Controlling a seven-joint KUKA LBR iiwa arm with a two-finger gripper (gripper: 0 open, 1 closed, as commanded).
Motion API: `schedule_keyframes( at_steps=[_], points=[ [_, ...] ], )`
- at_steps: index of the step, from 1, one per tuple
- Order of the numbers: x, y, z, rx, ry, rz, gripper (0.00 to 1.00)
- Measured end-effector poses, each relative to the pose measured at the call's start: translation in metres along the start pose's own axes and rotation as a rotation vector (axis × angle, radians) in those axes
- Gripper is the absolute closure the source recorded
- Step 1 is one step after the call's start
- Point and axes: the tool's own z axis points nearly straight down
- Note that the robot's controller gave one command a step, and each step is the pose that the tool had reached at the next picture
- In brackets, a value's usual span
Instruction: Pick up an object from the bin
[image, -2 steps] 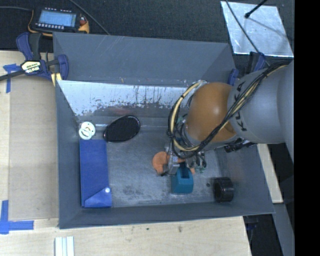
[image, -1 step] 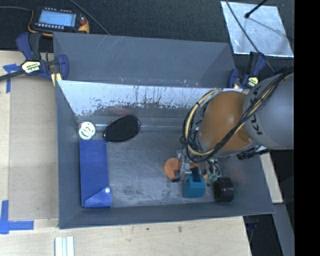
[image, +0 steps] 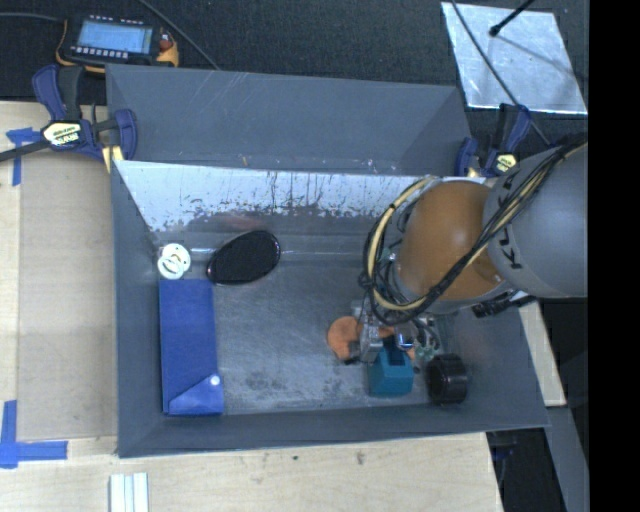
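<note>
Gripper (image: 388, 345) low at near right of bin (image: 137, 330), between orange lump (image: 342, 338) and black cylinder (image: 447, 381), over blue block (image: 390, 380). Open or closed: cannot tell.

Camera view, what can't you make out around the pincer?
All in the camera view:
- Orange lump: its right part hidden behind the pincer.
- Blue block: top edge covered by the pincer; contact unclear.
- Bin floor at right: hidden under the arm's orange cover.
- White disc: its marking too small to read.
</note>
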Motion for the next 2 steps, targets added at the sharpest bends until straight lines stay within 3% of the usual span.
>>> schedule_keyframes(
  at_steps=[1, 2],
  points=[
    [0.007, -0.032, 0.0, -0.005, -0.002, -0.101, 1.0],
    [0.023, -0.056, 0.0, -0.004, -0.002, -0.097, 1.0]
  ],
)
